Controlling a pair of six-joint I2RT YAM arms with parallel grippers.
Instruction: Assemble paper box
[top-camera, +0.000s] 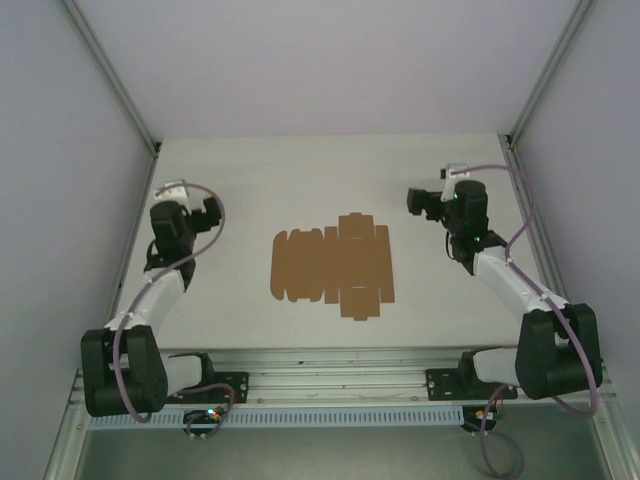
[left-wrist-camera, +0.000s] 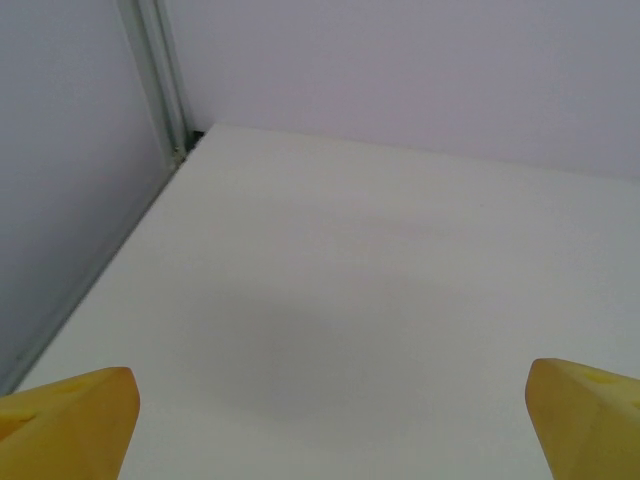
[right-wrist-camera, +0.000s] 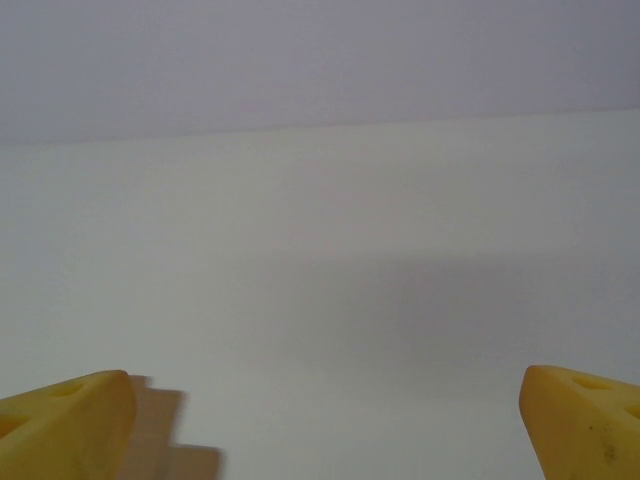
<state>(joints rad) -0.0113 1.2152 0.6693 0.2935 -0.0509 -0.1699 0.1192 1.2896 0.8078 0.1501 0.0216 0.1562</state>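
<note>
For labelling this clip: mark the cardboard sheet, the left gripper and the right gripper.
cardboard sheet (top-camera: 330, 265), top view, middle of the flat brown panel.
left gripper (left-wrist-camera: 330, 372), left wrist view, midway between its open yellow fingertips.
right gripper (right-wrist-camera: 325, 375), right wrist view, midway between its open yellow fingertips.

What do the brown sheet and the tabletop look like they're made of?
The brown sheet looks like thin matte cardboard: plain tan, with die-cut flaps and tabs lying flat. The tabletop is a smooth off-white board, possibly laminate or paint; it shows soft shadows, no glare.
</note>
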